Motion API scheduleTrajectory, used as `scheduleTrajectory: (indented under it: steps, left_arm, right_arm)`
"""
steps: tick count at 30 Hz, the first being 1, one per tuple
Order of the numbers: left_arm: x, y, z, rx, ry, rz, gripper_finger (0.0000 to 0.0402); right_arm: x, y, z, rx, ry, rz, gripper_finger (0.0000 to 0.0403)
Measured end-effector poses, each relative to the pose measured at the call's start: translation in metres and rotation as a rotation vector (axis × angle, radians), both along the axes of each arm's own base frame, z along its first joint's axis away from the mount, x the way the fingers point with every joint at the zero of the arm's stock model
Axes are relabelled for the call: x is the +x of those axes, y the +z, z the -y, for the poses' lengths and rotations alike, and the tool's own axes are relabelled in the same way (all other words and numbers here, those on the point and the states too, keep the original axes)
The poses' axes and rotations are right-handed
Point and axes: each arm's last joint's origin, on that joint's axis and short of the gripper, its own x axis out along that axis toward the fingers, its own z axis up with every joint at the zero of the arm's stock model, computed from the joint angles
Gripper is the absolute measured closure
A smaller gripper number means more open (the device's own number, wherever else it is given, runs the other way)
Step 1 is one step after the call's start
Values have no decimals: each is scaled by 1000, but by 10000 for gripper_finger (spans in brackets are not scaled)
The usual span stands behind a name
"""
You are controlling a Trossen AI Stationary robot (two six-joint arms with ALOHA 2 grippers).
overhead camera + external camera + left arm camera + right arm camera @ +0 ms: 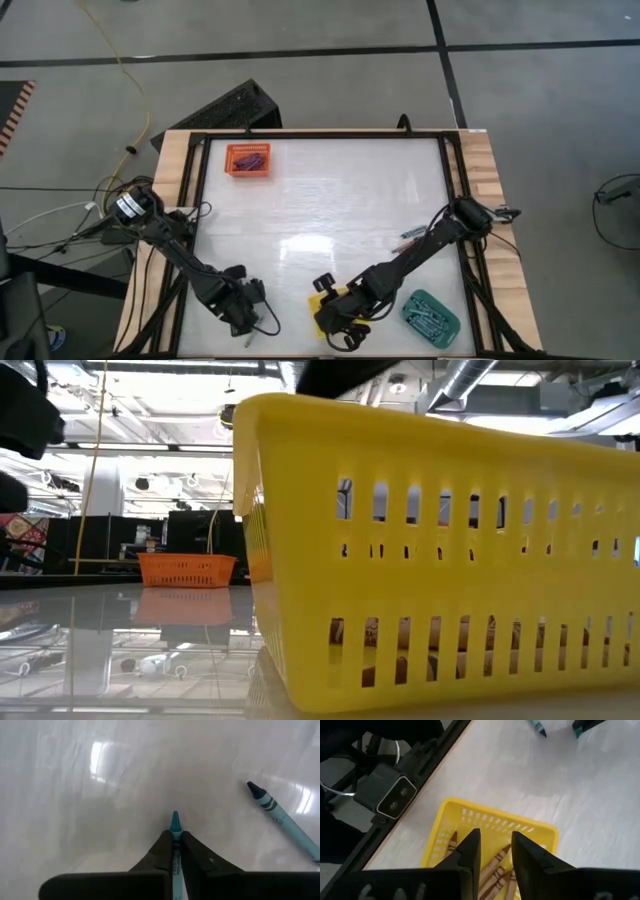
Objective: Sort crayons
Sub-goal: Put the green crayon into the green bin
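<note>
At the lower left of the high view, the left arm reaches low over the white table [330, 200]. The left gripper [175, 840] is clamped on a teal crayon [174, 822], its tip poking out. Another teal crayon [282, 820] lies nearby. The right gripper [495, 847] hovers, fingers parted, above the yellow tray [470, 815] holding brownish crayons [495, 865], at lower centre.
</note>
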Motion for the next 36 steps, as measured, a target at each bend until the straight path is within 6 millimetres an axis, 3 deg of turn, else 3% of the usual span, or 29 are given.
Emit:
scheduleTrajectory:
  steps: [5,10,15,24,29,36]
  left_arm:
    - [13,5,-17,37,-72,30,399]
    - [23,17,-45,245,-88,136,401]
    - [31,40,-67,291,-131,201,401]
    - [46,90,-97,349,-212,491,401]
    - [52,121,-109,387,-260,687,401]
    - [49,167,-119,451,-324,987,401]
  right_arm:
    - [-2,-2,2,4,-33,-38,300]
    - [-5,-5,6,-69,-101,-54,300]
    - [-7,-9,14,-118,-182,-87,300]
    - [-17,-13,30,-138,-348,-234,300]
    - [-28,7,29,-114,-414,-160,300]
    - [-58,58,28,-112,-525,110,300]
